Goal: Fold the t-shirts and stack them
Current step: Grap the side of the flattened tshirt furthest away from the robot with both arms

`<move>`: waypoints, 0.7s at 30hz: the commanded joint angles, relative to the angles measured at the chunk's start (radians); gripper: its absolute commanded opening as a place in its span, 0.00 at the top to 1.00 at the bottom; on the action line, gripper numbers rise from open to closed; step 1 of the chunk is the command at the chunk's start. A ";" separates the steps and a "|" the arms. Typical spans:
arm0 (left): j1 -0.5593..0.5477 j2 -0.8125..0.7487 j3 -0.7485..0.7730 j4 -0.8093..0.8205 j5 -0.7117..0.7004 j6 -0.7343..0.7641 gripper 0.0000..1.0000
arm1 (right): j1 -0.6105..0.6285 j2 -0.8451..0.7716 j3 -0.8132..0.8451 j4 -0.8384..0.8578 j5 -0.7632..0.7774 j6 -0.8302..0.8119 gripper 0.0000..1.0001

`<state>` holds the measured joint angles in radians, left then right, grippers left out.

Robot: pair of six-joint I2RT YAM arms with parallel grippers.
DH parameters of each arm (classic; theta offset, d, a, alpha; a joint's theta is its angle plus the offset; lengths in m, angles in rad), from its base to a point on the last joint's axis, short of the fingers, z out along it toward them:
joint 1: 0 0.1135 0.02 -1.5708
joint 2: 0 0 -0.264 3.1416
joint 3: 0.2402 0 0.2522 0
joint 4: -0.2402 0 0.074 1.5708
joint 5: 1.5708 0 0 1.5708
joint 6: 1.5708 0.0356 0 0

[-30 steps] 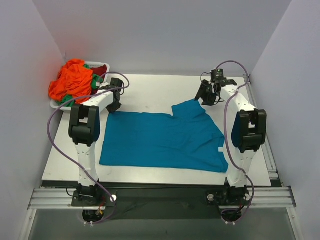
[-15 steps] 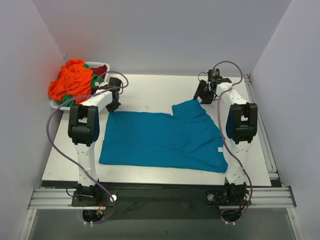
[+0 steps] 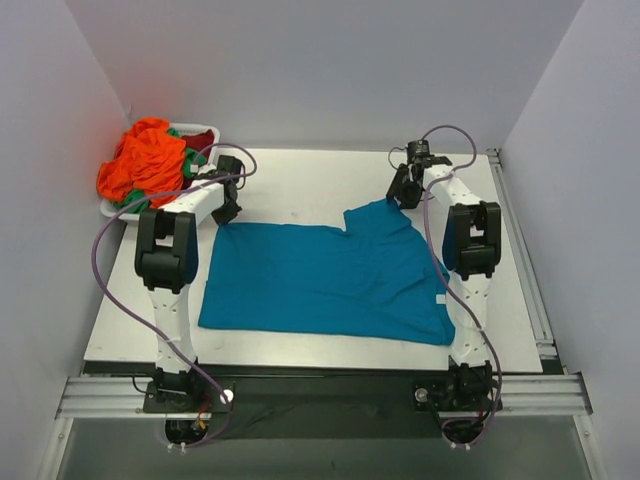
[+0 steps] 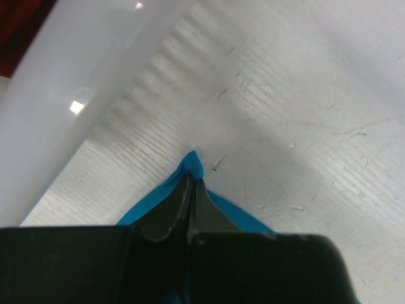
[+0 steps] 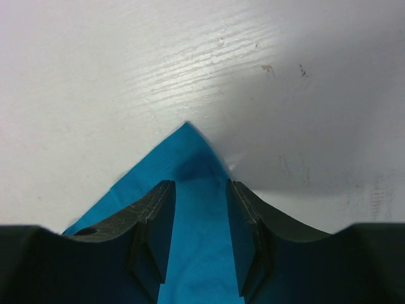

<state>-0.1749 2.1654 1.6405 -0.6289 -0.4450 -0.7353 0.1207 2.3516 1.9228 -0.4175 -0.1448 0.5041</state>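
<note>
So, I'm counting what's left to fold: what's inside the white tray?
Heaped orange cloth on top, with bits of green cloth and dark red cloth showing beneath. The orange hides how many garments lie under it.

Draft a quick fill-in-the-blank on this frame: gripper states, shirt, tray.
1. The left gripper is ___ on a corner of the teal t-shirt.
2. The right gripper is ___, with one finger on either side of another corner of that shirt.
3. The white tray sits at the far ___ corner of the table.
4. The top shirt heaped in the tray is ___ in colour.

Missing words: shut; open; left; orange.
</note>
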 commanded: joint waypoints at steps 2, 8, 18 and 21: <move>0.006 -0.061 -0.018 0.027 0.025 0.010 1.00 | 0.020 0.015 0.027 -0.058 0.065 0.043 0.62; 0.006 -0.084 -0.045 0.060 0.037 0.004 1.00 | 0.028 0.025 0.031 -0.056 0.060 0.062 0.84; 0.015 -0.122 -0.068 0.097 0.058 0.008 1.00 | 0.019 -0.099 0.031 -0.056 0.099 0.011 1.00; 0.021 -0.130 -0.070 0.098 0.063 0.011 1.00 | 0.017 -0.144 0.028 -0.056 0.099 -0.006 1.00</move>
<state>-0.1680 2.1033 1.5764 -0.5747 -0.3935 -0.7349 0.1436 2.3428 1.9354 -0.4435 -0.0818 0.5293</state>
